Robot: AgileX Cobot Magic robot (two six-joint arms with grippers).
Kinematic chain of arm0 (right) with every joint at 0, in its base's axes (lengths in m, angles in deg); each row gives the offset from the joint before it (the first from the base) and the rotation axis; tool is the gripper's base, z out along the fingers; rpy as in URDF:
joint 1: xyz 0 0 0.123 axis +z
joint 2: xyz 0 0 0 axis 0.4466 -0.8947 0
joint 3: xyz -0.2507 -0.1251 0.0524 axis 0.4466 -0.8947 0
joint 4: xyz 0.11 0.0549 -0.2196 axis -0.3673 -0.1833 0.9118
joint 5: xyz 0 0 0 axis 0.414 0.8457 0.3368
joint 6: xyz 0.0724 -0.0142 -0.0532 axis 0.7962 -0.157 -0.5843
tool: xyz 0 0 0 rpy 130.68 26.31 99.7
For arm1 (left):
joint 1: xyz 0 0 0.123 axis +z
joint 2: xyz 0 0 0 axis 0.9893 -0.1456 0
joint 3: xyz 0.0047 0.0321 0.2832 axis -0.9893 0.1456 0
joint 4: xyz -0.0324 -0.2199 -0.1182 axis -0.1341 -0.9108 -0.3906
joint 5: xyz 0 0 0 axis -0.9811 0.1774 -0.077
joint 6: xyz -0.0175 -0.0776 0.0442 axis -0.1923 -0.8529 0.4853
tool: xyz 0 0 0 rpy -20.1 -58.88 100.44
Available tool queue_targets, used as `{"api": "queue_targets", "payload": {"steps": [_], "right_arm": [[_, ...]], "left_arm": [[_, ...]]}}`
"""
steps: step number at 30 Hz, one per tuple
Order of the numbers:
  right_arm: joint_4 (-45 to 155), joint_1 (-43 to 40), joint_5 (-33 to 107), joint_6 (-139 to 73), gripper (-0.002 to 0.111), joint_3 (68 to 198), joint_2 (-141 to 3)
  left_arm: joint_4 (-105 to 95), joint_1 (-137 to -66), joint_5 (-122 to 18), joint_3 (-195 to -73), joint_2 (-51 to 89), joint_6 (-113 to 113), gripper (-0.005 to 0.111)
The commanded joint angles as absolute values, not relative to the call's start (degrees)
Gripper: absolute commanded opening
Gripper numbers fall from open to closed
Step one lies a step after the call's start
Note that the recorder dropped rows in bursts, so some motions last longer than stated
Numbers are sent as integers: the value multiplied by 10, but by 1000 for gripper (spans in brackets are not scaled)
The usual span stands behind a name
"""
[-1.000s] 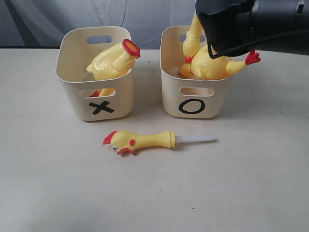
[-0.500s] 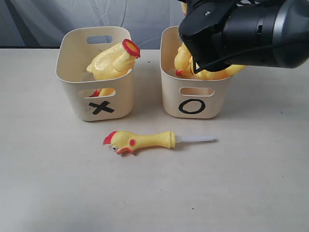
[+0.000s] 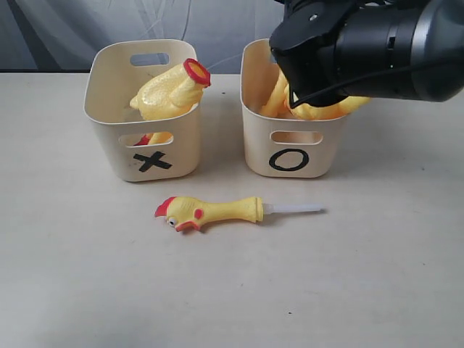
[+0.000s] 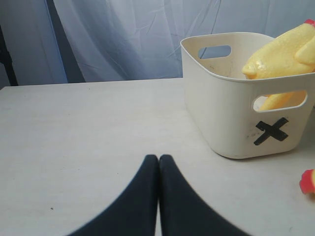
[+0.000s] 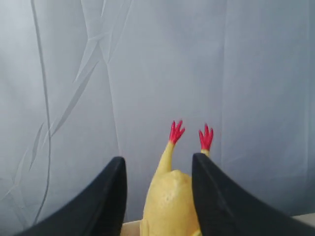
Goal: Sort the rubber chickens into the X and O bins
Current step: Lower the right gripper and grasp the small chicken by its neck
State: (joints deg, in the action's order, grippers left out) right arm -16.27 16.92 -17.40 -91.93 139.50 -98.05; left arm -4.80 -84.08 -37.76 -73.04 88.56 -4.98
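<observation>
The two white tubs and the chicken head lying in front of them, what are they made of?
The X bin and O bin look like moulded plastic: cream, smooth, glossy, rounded corners, handle slots. The chicken head piece looks like soft rubber or vinyl, matte yellow with painted red; its white stem seems a plastic tube.

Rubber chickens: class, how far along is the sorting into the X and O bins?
Done: headless body sits in the X bin. In hand: right gripper straddles a chicken at the O bin; grip unclear. Remaining: head-and-neck piece lies on the table, before the bins.
</observation>
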Motion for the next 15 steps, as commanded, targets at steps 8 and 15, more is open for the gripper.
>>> {"api": "queue_targets", "payload": {"steps": [8,15], "right_arm": [[-174,169,-95,-1018,42,1397,-902],[-185,168,401,-1154,42,1397,-852]], "left_arm": [[-48,-841,-385,-733,888,-51,0],[-48,-841,-385,-733,888,-51,0]]}}
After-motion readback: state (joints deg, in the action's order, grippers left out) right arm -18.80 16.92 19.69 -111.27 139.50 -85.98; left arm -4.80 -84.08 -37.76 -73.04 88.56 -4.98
